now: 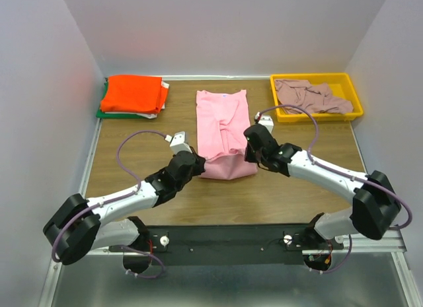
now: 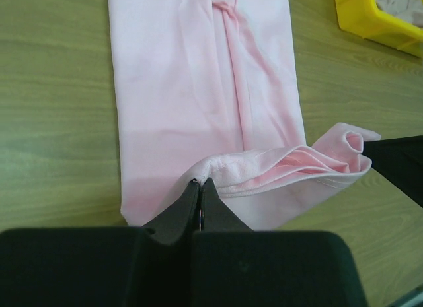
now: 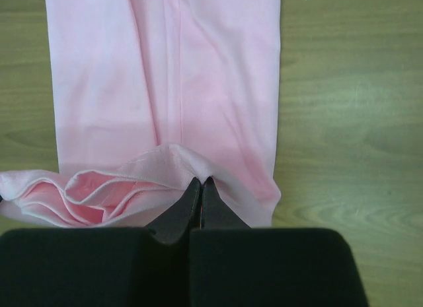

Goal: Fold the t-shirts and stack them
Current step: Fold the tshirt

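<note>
left gripper (image 2: pixel 200 187) clamped on pink t-shirt (image 1: pixel 223 119) hem, left corner | right gripper (image 3: pixel 200 185) clamped on right corner | hem raised off bench (image 1: pixel 297 188)

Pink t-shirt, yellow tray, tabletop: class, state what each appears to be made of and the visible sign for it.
Pink t-shirt: soft matte cloth, probably a knit; it bunches into limp folds at the lifted hem. Yellow tray: likely moulded plastic; even bright colour, stiff straight rim. Tabletop: wood-grain surface, perhaps laminate; streaked grain, faint sheen.
</note>
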